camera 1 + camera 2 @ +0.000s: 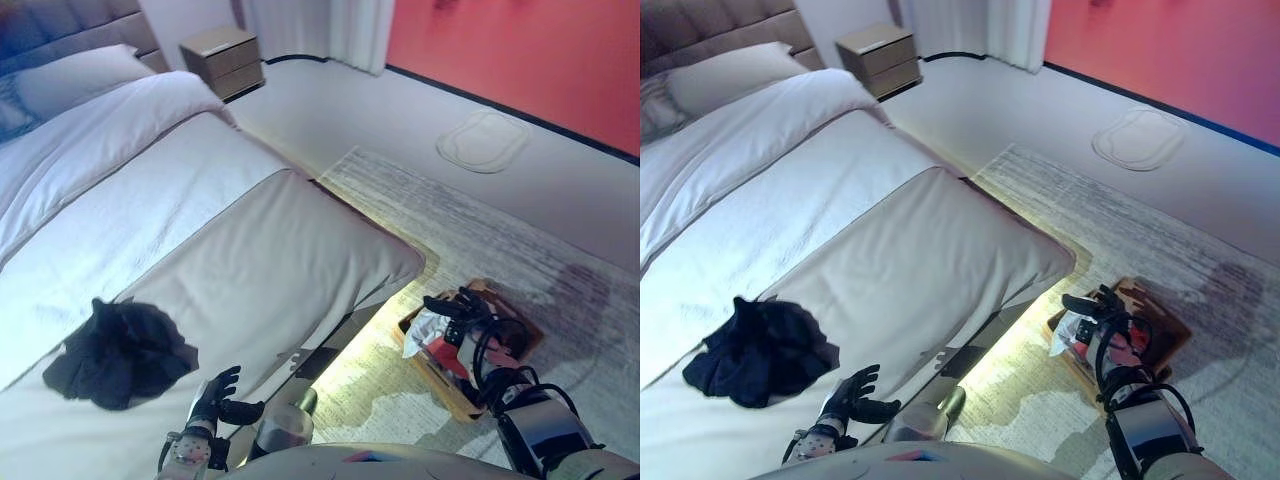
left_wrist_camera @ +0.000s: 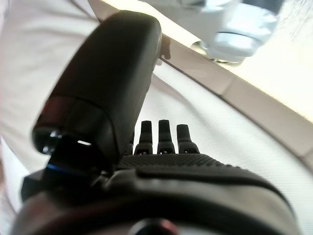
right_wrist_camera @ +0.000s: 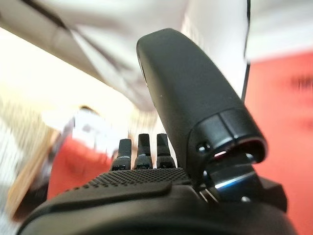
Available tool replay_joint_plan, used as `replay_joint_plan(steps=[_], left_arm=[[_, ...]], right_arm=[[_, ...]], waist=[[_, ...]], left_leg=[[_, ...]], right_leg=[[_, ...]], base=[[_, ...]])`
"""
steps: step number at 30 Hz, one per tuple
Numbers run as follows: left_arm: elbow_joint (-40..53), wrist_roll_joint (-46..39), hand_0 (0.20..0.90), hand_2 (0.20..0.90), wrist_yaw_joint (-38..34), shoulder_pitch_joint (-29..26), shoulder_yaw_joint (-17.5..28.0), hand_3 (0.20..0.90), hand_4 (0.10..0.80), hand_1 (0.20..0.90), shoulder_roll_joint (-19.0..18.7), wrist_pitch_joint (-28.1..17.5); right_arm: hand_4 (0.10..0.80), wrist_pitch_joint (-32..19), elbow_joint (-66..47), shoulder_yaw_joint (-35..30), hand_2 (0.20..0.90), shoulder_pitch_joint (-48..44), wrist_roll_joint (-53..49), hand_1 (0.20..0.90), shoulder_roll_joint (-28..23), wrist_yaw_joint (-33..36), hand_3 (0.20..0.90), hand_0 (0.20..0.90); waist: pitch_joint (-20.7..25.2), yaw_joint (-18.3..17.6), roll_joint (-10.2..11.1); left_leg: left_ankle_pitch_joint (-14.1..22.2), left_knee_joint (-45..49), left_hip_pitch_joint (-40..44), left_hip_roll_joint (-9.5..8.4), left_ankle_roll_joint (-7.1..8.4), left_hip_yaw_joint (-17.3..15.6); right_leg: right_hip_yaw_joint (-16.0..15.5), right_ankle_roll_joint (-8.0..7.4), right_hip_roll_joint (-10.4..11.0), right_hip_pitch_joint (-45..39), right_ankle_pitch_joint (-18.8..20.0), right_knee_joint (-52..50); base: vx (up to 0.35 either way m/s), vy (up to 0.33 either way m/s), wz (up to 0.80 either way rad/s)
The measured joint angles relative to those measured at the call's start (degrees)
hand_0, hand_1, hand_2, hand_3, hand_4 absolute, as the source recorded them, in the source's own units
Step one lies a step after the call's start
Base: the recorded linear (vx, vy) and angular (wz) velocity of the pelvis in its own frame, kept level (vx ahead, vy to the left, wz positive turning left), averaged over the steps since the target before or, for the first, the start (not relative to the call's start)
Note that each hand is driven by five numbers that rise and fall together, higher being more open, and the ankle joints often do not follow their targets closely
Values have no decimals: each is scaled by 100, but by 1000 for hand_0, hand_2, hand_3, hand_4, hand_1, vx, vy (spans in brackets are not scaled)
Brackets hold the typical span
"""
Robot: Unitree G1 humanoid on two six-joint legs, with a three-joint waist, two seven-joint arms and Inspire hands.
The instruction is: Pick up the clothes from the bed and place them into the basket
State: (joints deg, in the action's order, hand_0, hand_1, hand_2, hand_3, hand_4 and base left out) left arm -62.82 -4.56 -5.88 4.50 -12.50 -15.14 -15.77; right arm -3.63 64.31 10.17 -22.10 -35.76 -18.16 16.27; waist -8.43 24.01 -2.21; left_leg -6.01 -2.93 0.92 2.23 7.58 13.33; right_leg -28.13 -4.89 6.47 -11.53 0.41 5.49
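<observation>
A dark navy garment (image 1: 118,352) lies crumpled on the bed (image 1: 250,260) near its foot end, at the lower left of the eye views; it shows too in the right eye view (image 1: 758,350). My left hand (image 1: 220,397) is open and empty over the bed's edge, just right of the garment and apart from it. My right hand (image 1: 462,310) is open and empty above the wooden basket (image 1: 520,330) on the rug. The basket holds white and red clothes (image 1: 436,338). In the right wrist view, white and red cloth (image 3: 83,147) shows past the fingers (image 3: 142,149).
The bed has a white duvet and pillows (image 1: 75,75) at the head. A nightstand (image 1: 225,60) stands by the far wall. A grey rug (image 1: 470,240) covers the floor right of the bed. A pale oval mat (image 1: 483,140) lies beyond it.
</observation>
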Motion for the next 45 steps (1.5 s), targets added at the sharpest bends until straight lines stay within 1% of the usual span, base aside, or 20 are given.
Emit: replay_joint_plan(steps=[1, 2, 3, 5, 7, 12, 15, 18, 20, 21, 26, 28, 30, 35, 37, 39, 41, 43, 44, 45], left_arm=[[-19, 18, 900, 900, 21, 24, -1, 900, 800, 900, 0, 0], [-120, 55, 900, 900, 65, -9, -6, 900, 800, 900, -8, -11], [-231, 188, 900, 900, 142, -115, 11, 900, 800, 900, -38, 27], [-202, 252, 900, 900, 229, -229, 44, 900, 800, 900, -152, 146], [-199, 222, 900, 900, 252, -219, -74, 900, 800, 900, -308, 323], [219, 18, 900, 900, 246, -459, -84, 900, 800, 900, -382, 403], [282, -49, 900, 900, 257, -761, -154, 900, 800, 900, -351, 422], [211, -23, 900, 900, 277, -947, -406, 900, 800, 900, -370, 443], [146, -17, 900, 900, 236, -1011, -592, 900, 800, 900, -393, 449], [125, -7, 900, 900, 157, -1071, -596, 900, 800, 900, -387, 458], [-116, -42, 900, 900, -238, -797, -562, 900, 800, 900, -455, 551], [-152, -78, 900, 900, -334, -771, -557, 900, 800, 900, -655, 567], [-120, -197, 900, 900, -415, -801, -518, 900, 800, 900, -800, 561], [-124, -94, 900, 900, -560, -432, -43, 900, 800, 900, -783, 571], [-124, 120, 900, 900, -559, -234, -36, 900, 800, 900, -695, 556], [-98, 474, 900, 900, -459, -240, -12, 900, 800, 900, -631, 549], [-68, 621, 900, 900, -339, -225, -21, 900, 800, 900, -563, 546], [25, 639, 900, 900, -248, -148, -19, 900, 800, 900, -479, 546], [77, 630, 900, 900, -215, -142, -19, 900, 800, 900, -442, 545], [231, 629, 900, 900, -140, -204, -19, 900, 800, 900, -464, 534]], right_arm=[[800, 2, -4, 39, 900, -2, 61, 900, 15, -36, 900, 900], [800, 13, -12, 110, 900, 25, 138, 900, 4, -19, 900, 900], [800, 35, -75, 105, 900, 120, 203, 900, -5, -12, 900, 900], [800, 147, -140, 98, 900, 208, 453, 900, -70, -70, 900, 900], [800, 151, -163, 97, 900, 219, 986, 900, -272, -277, 900, 900], [800, 202, -485, 212, 900, 174, 1574, 900, -295, -837, 900, 900], [800, 269, -474, 376, 900, 168, 1799, 900, -257, -1057, 900, 900], [800, 260, -488, 600, 900, 223, 1937, 900, -260, -1129, 900, 900], [800, 260, -469, 696, 900, 301, 2021, 900, -246, -1182, 900, 900], [800, 209, -431, 745, 900, 344, 2072, 900, -247, -1189, 900, 900], [800, -96, -370, 974, 900, 377, 2542, 900, -326, -1331, 900, 900], [800, -159, -385, 1137, 900, 293, 2596, 900, -337, -1325, 900, 900], [800, -120, -333, 1139, 900, 261, 2586, 900, -332, -1314, 900, 900], [800, -118, -253, 1130, 900, -218, 2563, 900, -322, -1306, 900, 900], [800, -70, -444, 1085, 900, -276, 2570, 900, -378, -1250, 900, 900], [800, 124, -816, 1040, 900, -257, 2579, 900, -493, -1136, 900, 900], [800, 147, -914, 996, 900, -204, 2693, 900, -533, -1086, 900, 900], [800, 146, -902, 1000, 900, -206, 3049, 900, -603, -1032, 900, 900], [800, 149, -900, 1004, 900, -206, 3102, 900, -639, -1026, 900, 900], [800, 173, -823, 1068, 900, -206, 3155, 900, -587, -1024, 900, 900]], waist=[[-3, -6, 4], [-5, -111, 18], [-70, -280, 175], [-118, -595, 377], [-26, -879, 244], [16, -846, 373], [92, -850, 465], [148, -999, 516], [151, -1168, 463], [109, -1292, 395], [83, -1415, 388], [17, -1504, 593], [-33, -1409, 862], [-178, -1083, 1060], [-271, -1060, 1016], [-508, -1202, 1100], [-535, -1231, 1104], [-576, -1223, 798], [-589, -1231, 668], [-616, -1201, 673]], left_leg=[[80, 34, -135, -6, 45, -62], [221, 134, -337, 113, -158, -727], [437, 290, -433, 247, -522, -1624], [510, 751, -680, 328, -653, -3352], [186, 541, -518, 254, -721, -3832], [-32, 178, -403, -223, -1099, -3464], [18, 13, -214, -450, -1152, -3042], [13, -56, -103, -609, -1379, -2385], [-107, -59, -134, -589, -1502, -1811], [-106, -36, -153, -507, -1508, -1560], [-75, -132, -332, -519, -1446, -857], [-75, -51, -731, -549, -1437, -599], [-18, -140, -826, -516, -1347, -766], [37, -78, -813, -226, -1155, -1029], [174, 182, -770, -28, -963, -1725], [450, 653, -786, 439, -602, -3182], [392, 1103, -982, 629, -466, -3243], [305, 906, -787, 800, -340, -2998], [163, 715, -668, 791, -284, -3000], [-104, 404, -476, 529, -477, -2973]], right_leg=[[-109, -46, -37, -55, -32, -23], [-450, -29, 11, -150, -11, -39], [-938, 44, 144, -240, -21, -30], [-1742, 126, 405, -381, -120, -197], [-2058, -214, 520, -485, -483, -675], [-1793, -228, 936, -502, -479, -1284], [-1462, -268, 1270, -483, -452, -2188], [-500, -452, 1753, 179, 11, -4218], [217, -600, 1441, 586, -287, -4639], [597, -636, 971, 698, -475, -4175], [1170, -539, 241, 1026, -534, -1307], [1369, -275, 19, 1149, -307, -421], [1237, -143, -28, 1013, 140, -63], [801, 38, -291, 748, 130, -26], [523, 85, -287, 440, 74, -28], [-132, 323, -64, 113, -72, -56], [-412, 325, 54, 38, -112, -75], [-450, 227, 113, -136, -169, -66], [-465, 202, 108, -187, -161, -76], [-409, 186, 311, -171, -136, -205]], base=[[-62, 65, 88], [-190, 165, 154], [-165, 219, 186], [-41, 248, 195], [83, 182, 151], [118, 135, 55], [172, 233, 82], [63, 37, 106], [124, -233, 140], [146, -275, 137], [83, -317, 83], [-36, -246, 106], [2, -260, 90], [144, -50, 49], [34, 49, 77], [111, 258, 128], [92, 311, 96], [175, 287, 38], [159, 218, 24], [135, 166, 32]])
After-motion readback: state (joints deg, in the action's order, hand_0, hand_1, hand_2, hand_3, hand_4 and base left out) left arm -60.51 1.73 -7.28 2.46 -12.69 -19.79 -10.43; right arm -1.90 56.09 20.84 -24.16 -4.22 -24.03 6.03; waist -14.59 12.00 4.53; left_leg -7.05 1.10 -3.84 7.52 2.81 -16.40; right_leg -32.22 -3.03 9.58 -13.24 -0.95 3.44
